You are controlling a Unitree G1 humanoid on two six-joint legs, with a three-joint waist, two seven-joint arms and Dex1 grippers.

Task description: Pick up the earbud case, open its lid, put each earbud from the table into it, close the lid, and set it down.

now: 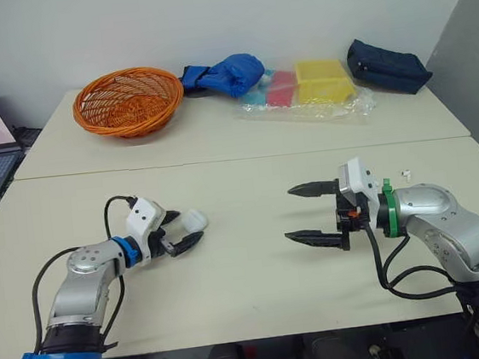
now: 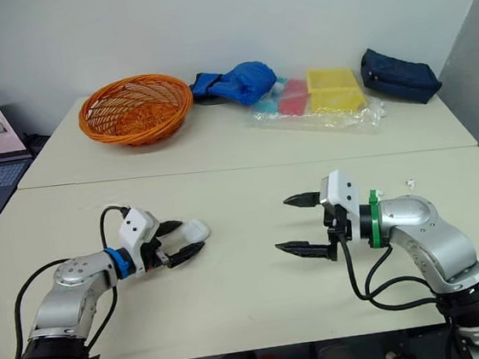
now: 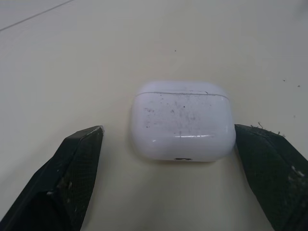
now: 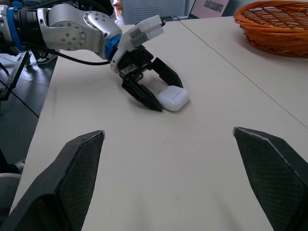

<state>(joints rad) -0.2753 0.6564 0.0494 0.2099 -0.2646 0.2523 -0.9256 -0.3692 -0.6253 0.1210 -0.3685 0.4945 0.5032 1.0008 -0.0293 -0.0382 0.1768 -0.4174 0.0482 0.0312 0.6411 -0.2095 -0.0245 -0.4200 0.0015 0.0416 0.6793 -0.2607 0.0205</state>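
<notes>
White earbud case (image 3: 182, 120) between jaws of left gripper (image 1: 189, 225), spread | right gripper (image 1: 288, 214) spread, well apart

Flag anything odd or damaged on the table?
The earbud case, lying lid shut inside the open left gripper, has dark specks across its face: dirt or scuffs, cannot tell which. Nothing else looks spilled or askew.
</notes>
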